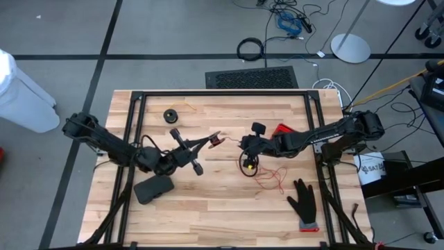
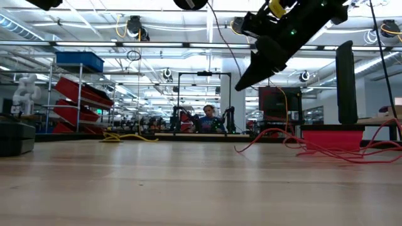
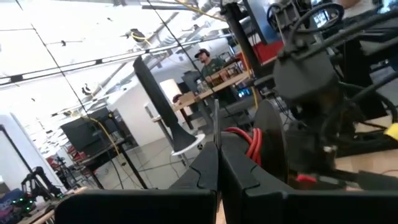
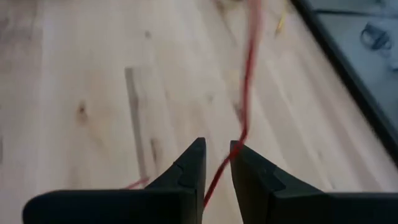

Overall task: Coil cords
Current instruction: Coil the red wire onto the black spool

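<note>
The right gripper (image 4: 216, 163) has its two dark fingers parted by a narrow gap, and the red cord (image 4: 247, 81) runs straight through that gap without being pinched, as far as I can tell. To do this step well I'd say it should let the thread slide only while there is some pull on it, then nip it again before it goes slack, or the turns will spring loose.

The left gripper (image 3: 217, 163), hanging over the middle of the table, is closed tight; something small and reddish sits at its tip (image 1: 214, 141) in the overhead view, though I can't make out what.

The cord is thin, limp string, lying in loose loops (image 1: 270, 177) on the pale wooden table (image 1: 208, 208) just beside a black glove (image 1: 303, 201). A small black round spool (image 1: 171, 115) sits well apart, toward the far left.
</note>
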Robot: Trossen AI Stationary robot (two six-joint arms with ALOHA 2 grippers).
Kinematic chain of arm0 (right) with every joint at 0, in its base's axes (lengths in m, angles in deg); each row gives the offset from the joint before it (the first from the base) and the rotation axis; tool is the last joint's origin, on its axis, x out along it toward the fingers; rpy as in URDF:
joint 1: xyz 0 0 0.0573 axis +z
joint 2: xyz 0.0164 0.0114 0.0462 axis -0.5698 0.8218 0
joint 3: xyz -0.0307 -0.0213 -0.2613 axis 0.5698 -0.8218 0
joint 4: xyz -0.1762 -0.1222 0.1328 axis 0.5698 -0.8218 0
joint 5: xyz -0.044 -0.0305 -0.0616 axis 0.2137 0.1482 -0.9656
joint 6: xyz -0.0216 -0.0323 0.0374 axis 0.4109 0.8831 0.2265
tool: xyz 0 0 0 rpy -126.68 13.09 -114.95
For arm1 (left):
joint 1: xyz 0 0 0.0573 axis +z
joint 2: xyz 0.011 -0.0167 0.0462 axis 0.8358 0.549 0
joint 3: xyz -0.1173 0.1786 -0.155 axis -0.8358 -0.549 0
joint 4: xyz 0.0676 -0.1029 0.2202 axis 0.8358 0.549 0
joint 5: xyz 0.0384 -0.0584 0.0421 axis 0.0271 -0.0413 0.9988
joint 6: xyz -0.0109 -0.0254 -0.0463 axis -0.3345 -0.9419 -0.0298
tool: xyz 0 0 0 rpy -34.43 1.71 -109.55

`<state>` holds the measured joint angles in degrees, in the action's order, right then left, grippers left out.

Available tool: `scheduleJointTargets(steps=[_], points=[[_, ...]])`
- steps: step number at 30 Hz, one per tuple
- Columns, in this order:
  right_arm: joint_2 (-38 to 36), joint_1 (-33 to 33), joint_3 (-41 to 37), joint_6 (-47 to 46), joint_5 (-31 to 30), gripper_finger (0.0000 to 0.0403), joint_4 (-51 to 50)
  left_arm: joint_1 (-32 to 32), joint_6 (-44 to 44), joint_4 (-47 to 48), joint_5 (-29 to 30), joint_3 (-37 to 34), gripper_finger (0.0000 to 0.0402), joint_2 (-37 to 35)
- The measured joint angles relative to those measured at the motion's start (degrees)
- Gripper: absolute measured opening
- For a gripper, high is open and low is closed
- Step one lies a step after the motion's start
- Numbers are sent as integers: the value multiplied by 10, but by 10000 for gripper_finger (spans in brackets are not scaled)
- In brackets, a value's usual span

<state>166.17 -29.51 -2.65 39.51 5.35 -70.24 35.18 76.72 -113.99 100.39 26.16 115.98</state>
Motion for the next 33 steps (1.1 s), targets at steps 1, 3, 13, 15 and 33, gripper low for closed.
scheduleJointTargets(steps=[1, 3, 13, 15, 33], points=[[0, 2, 0, -5, 4, 62, -8, 0, 8, 5, 1, 0, 0, -6], [0, 12, 0, -17, 5, 62, -32, 0, 21, 6, 8, 0, 0, -13], [0, 69, -6, -112, 5, 49, -141, 1, 27, 36, 22, 0, 0, -38], [0, 81, -18, -127, 16, 39, -142, 1, 27, 39, 24, 0, 0, -39], [-1, 191, -102, -300, 319, 5, -140, 2, 24, 55, 31, 0, 0, -38]])
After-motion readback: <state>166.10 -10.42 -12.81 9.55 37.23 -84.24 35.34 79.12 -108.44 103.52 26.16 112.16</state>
